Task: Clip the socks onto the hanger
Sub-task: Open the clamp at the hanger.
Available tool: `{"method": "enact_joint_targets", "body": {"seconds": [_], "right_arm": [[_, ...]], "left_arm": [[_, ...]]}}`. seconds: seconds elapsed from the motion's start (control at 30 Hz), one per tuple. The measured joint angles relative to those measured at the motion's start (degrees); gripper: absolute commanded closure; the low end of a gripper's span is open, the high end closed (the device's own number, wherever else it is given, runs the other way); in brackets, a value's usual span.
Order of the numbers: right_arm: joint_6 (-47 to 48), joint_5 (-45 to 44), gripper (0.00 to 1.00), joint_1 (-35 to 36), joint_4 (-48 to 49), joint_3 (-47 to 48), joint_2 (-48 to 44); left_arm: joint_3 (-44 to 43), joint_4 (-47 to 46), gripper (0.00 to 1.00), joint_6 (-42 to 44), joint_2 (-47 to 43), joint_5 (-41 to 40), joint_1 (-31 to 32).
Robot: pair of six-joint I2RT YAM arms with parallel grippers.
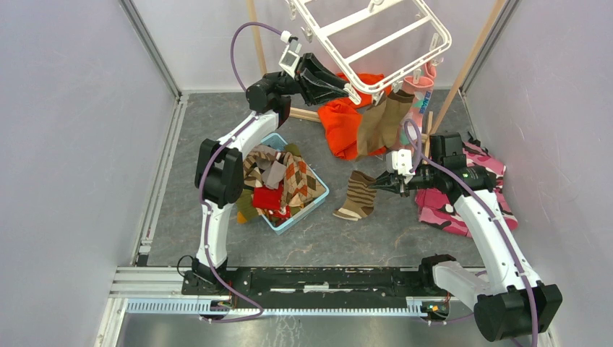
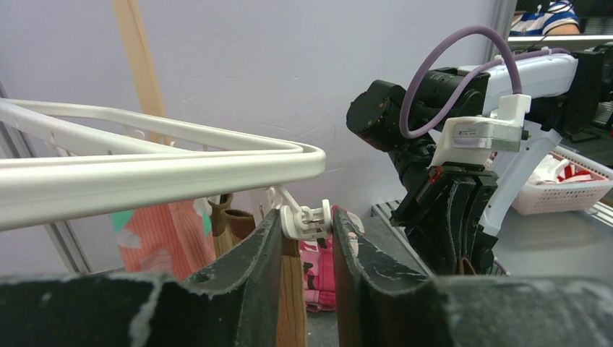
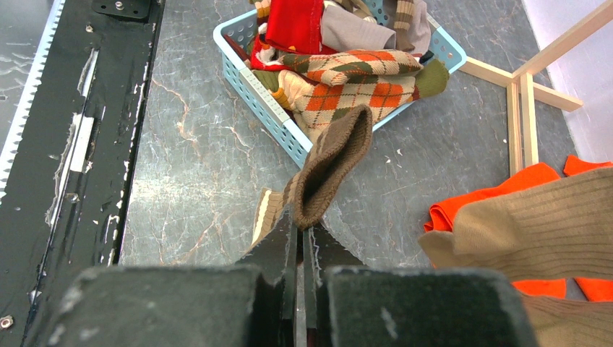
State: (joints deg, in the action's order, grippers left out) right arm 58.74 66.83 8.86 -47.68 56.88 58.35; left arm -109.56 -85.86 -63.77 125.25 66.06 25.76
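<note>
your left gripper [image 1: 345,88] clenched on a white clip [image 2: 307,220] of the hanger [image 2: 144,181], far centre, your right gripper [image 1: 377,186] pinching the striped sock [image 3: 329,163] by its cuff, just right of the blue basket [image 3: 260,97]

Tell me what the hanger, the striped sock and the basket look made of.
The hanger: likely moulded plastic, white, smooth, slightly glossy bars. The striped sock: knitted yarn, matte, with a ribbed cuff; fibre unclear. The basket: probably plastic, light blue, with slotted walls.
</note>
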Motion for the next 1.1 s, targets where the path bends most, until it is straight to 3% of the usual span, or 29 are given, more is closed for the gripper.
{"method": "enact_joint_targets", "body": {"seconds": [0.17, 0.37, 0.57, 0.87, 1.1], "right_arm": [[0.0, 0.0, 1.00, 0.0, 0.0, 0.0, 0.0], [-0.2, -0.1, 1.00, 0.0, 0.0, 0.0, 0.0], [-0.6, -1.4, 1.00, -0.2, 0.5, 0.0, 0.0], [-5.0, -6.6, 1.00, -0.3, 5.0, 0.2, -0.2], [-8.6, -10.9, 1.00, -0.3, 9.6, 2.6, 1.7]], "left_arm": [[-0.1, 0.1, 0.89, 0.0, 0.0, 0.1, 0.0], [-0.1, 1.3, 0.95, 0.5, 0.0, 0.1, 0.0], [-0.1, 3.7, 0.98, 3.7, 0.0, 0.6, 0.2], [3.3, 15.5, 0.98, 20.7, -0.6, 2.4, 1.7], [0.6, 8.4, 0.98, 19.1, 0.1, 6.6, 1.2]]}}
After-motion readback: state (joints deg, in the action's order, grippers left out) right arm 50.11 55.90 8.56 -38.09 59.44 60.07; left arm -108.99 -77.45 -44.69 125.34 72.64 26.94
